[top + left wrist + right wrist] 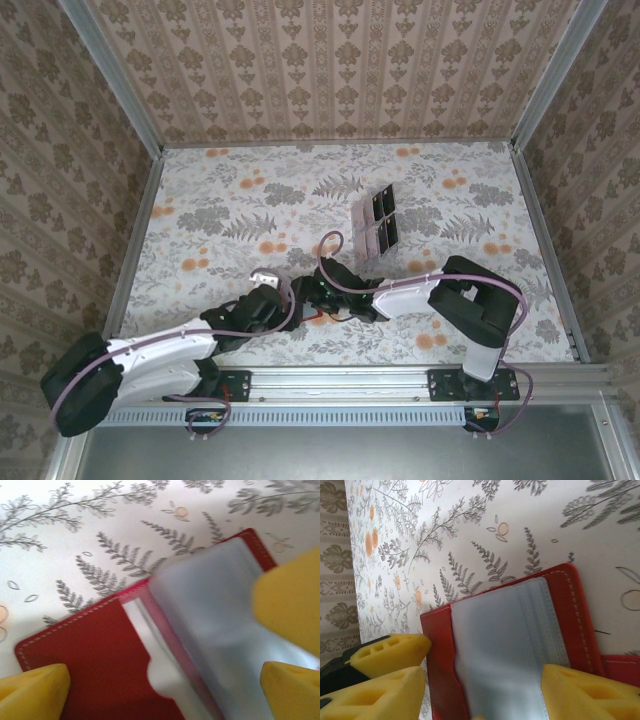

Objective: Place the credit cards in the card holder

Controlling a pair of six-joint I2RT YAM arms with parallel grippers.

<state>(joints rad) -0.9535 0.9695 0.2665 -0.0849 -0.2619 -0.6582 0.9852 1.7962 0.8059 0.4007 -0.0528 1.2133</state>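
While the one card holder lay opened flat on the flowered worktop, near the near edge and about midway between left and right, both arms reached in over it from either side. Its red cover faced down and its paler inside, with clear sleeves, faced up. The left tool stood spread wide and held nothing: one yellow finger sat beside the left corner of the red flap and the other off the sleeve side, with the wallet lying between them. The right tool had its jaws apart as well, about half spread. One finger lay over the clear sleeve and the other was just beside the red outer edge. Whether it pressed on the wallet I could not tell. Farther back and a little right of centre stood one clear plastic rack, well apart from the wallet, and the credit cards were in it: four dark rectangles in two pairs, as far as I could count from above.
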